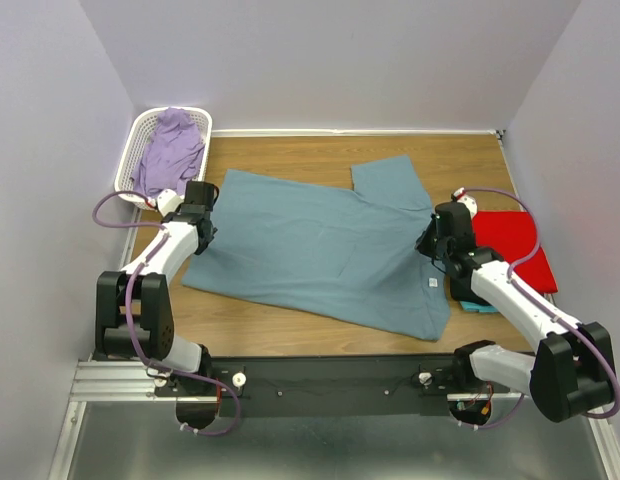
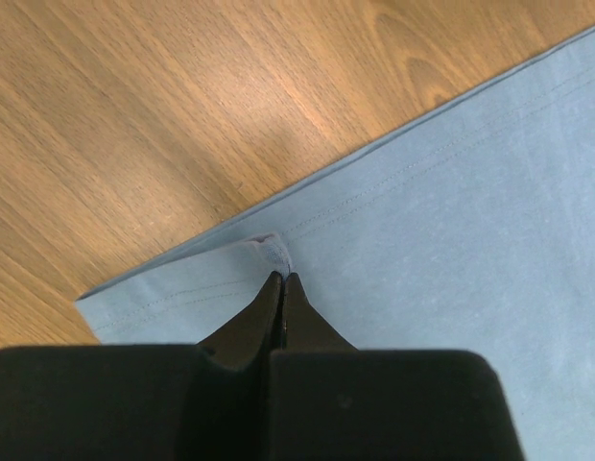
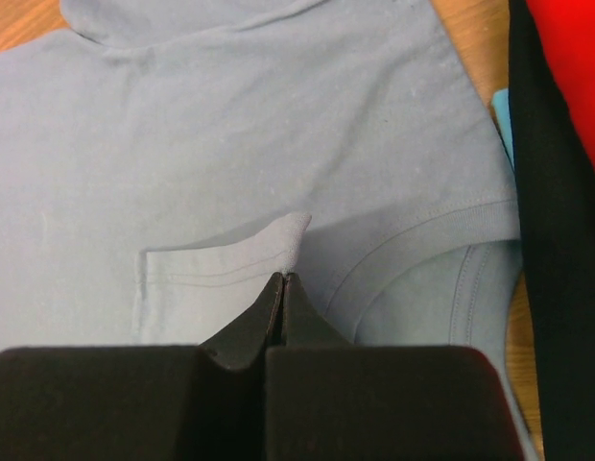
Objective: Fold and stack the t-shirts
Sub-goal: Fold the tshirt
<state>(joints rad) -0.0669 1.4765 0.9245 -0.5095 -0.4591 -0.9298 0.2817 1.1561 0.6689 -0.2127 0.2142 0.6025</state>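
The blue-grey t-shirt [image 1: 320,250] lies spread across the middle of the table, one sleeve toward the back and its white neck label [image 1: 431,284] at the right. My left gripper [image 1: 207,218] is shut on the shirt's hem at its left edge; the wrist view shows the jaws [image 2: 281,276] pinching a small fold of the hem. My right gripper [image 1: 428,243] is shut on the corner of the shirt's folded-over sleeve beside the collar [image 3: 422,240], with the jaws meeting at the pinch [image 3: 285,278]. A folded red t-shirt [image 1: 510,248] lies at the right on a turquoise t-shirt [image 1: 477,306].
A white lattice basket [image 1: 130,150] stands at the back left with a purple cloth [image 1: 172,150] in it. Bare wood table [image 1: 290,155] shows behind and in front of the shirt. Walls close in on both sides. A black band [image 3: 547,240] crosses the right wrist view.
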